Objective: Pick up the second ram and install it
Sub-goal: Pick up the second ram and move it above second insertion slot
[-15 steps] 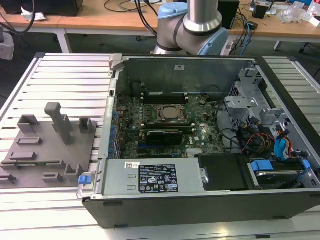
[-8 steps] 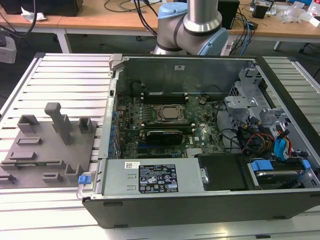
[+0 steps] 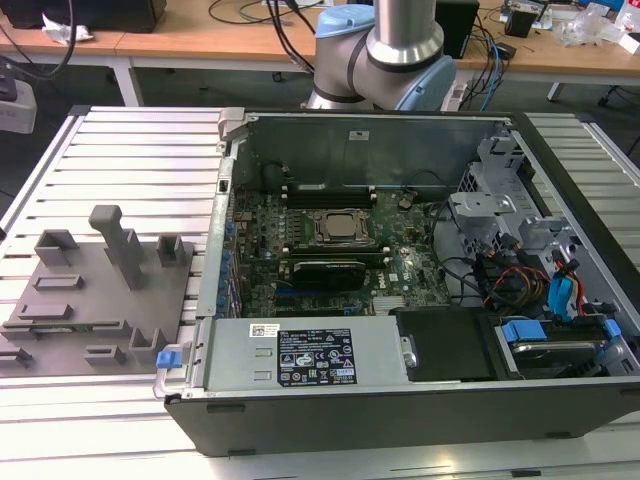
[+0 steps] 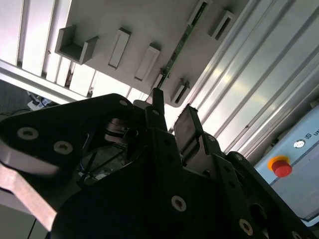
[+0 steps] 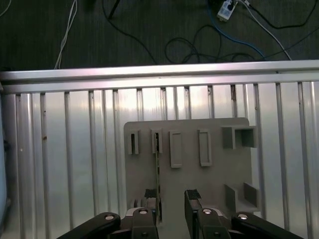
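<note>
The second ram (image 5: 157, 169) is a thin green stick standing on its edge in the slots of the grey fixture plate (image 5: 219, 169). In the second wrist view the ram (image 4: 182, 42) runs along the same plate (image 4: 149, 20). My gripper (image 5: 172, 196) hangs over the plate, open, with nothing held. The near end of the stick runs into the gap between the fingers, close to one pad (image 5: 150, 194) and well apart from the other. The second wrist view shows the gripper (image 4: 172, 112) open as well. The fixture plate (image 3: 95, 300) lies at the exterior view's left.
An open computer case (image 3: 400, 400) lies on the slatted aluminium table (image 3: 130, 140), to the right of the fixture in the exterior view. Black socket strips (image 3: 330, 190) flank the processor (image 3: 340, 226). The arm's base (image 3: 385, 60) stands behind the case. A red stop button (image 4: 282, 167) sits off the table.
</note>
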